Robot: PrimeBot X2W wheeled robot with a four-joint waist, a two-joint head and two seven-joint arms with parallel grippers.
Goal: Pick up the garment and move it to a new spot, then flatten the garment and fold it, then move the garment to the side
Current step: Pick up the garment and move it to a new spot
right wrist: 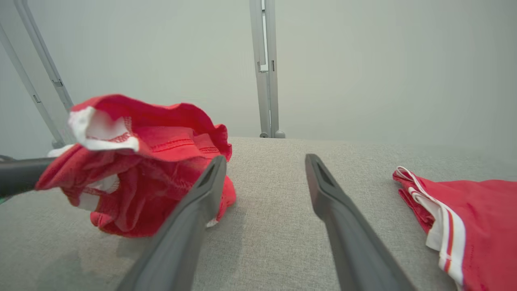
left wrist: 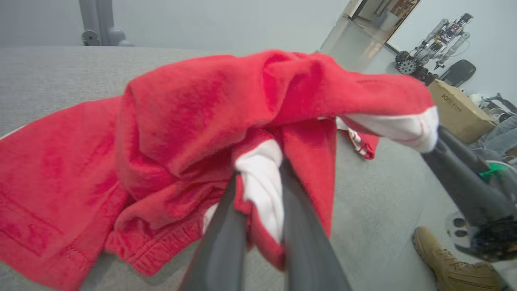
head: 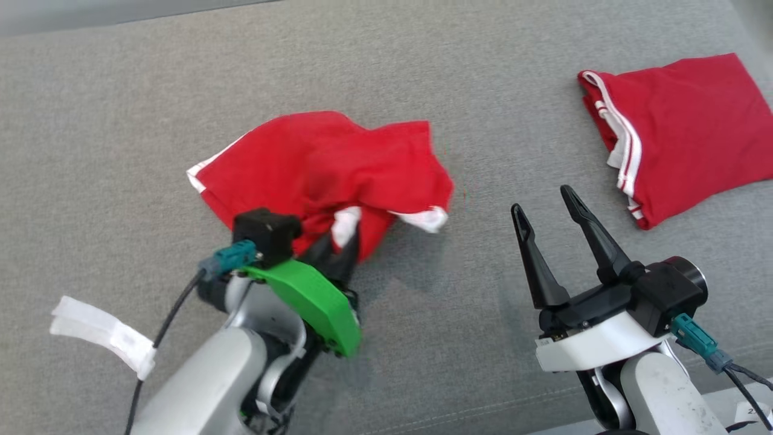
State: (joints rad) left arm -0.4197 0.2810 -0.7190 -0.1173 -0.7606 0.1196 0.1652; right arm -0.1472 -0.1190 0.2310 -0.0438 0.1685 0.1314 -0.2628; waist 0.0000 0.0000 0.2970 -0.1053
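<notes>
A crumpled red garment [head: 326, 166] with white trim lies bunched on the grey cloth surface left of centre. My left gripper [head: 341, 244] is shut on its near edge, pinching a white-trimmed fold [left wrist: 260, 190] between the two dark fingers, with part of the cloth lifted off the surface. In the right wrist view the same garment [right wrist: 149, 169] hangs raised at the left. My right gripper [head: 546, 211] stands open over bare surface to the garment's right, fingers [right wrist: 323, 186] spread wide with nothing between them.
A second red garment [head: 682, 133] with white stripes lies folded at the far right, also seen as red cloth [right wrist: 468, 214] in the right wrist view. A white tag [head: 102, 332] hangs by my left arm. A person's boot [left wrist: 448, 258] and a cardboard box [left wrist: 456, 109] stand beyond the surface.
</notes>
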